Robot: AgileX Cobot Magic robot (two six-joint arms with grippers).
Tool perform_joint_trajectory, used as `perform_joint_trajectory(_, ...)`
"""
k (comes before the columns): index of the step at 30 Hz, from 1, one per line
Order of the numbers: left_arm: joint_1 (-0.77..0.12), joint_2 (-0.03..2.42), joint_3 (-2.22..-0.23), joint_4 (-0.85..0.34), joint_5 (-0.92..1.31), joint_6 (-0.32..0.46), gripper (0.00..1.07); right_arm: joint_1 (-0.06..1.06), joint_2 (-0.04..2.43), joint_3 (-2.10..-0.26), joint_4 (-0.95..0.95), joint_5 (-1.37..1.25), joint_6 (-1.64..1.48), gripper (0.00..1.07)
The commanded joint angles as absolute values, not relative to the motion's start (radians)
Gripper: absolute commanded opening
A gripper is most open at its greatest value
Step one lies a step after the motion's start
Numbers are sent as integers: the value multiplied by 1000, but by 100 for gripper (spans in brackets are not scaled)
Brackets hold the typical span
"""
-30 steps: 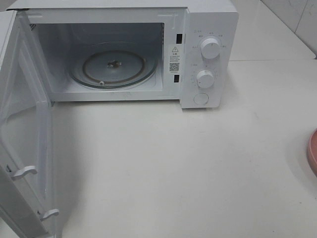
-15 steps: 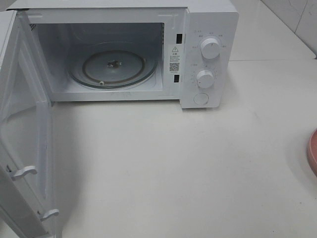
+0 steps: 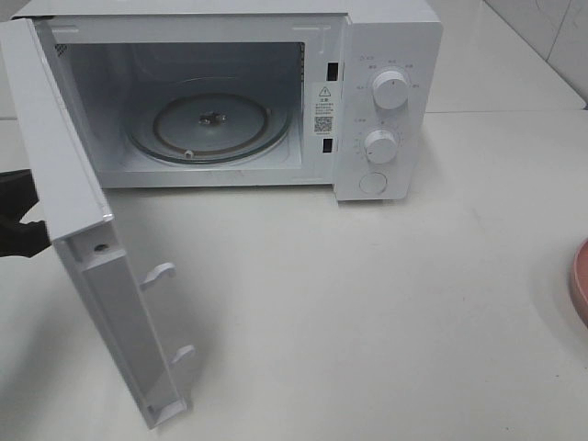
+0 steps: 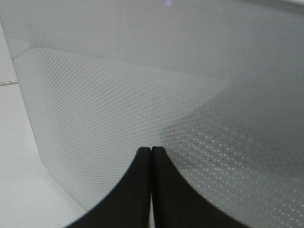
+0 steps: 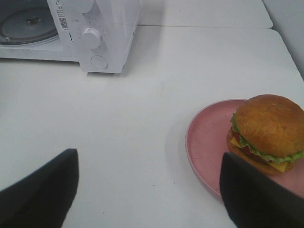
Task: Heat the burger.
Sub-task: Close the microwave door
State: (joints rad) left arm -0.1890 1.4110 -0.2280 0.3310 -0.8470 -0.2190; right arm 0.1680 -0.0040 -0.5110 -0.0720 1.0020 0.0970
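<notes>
One door [image 3: 87,230] is swinging partway shut since earlier | left gripper [image 4: 151,151] pressing behind it, jaws together | right gripper [image 5: 147,190] hovering, jaws spread, burger [image 5: 267,133] plated.

A white table [image 3: 386,312] fills most of the exterior high view, its surface smooth and matte with a faint sheen. A thin seam crosses it at the upper right of the frame, level with the middle of the white microwave [image 3: 386,55] that stands at the top. At the far upper right corner a pale tiled wall [image 3: 551,32] rises, its grout lines faint. The light is soft and even, casting only weak grey shadows on the table below the appliance and its open door [image 3: 92,276].
</notes>
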Motion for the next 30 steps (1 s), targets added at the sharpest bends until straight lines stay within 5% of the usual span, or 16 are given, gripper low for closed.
perform_joint_trajectory(1,-245,1449,-272,294,-863,-222,0,161,-28,-511,-69,997,97,76)
perform_joint_trajectory(30,-589,1754,-646,-80,-855,-117,0,161,-28,-511,-69,997,97,76)
